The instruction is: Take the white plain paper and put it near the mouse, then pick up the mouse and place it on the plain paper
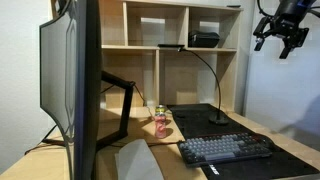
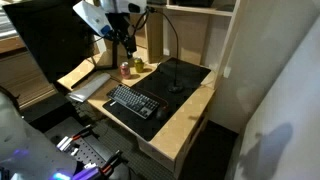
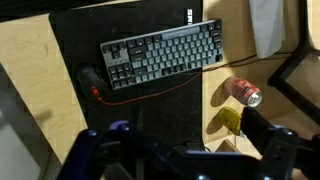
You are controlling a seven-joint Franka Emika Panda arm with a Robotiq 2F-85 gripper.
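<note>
The white plain paper lies flat on the wooden desk past the right end of the dark keyboard in the wrist view. In an exterior view it shows as a greyish sheet beside the monitor. The dark mouse sits on the black mat at the keyboard's left end, with a red cable. My gripper is open and empty. It hangs high above the desk in both exterior views, far from paper and mouse.
A red can and a small yellow-green object stand on the desk near the mat's edge. A large monitor, a gooseneck lamp and wooden shelves surround the desk.
</note>
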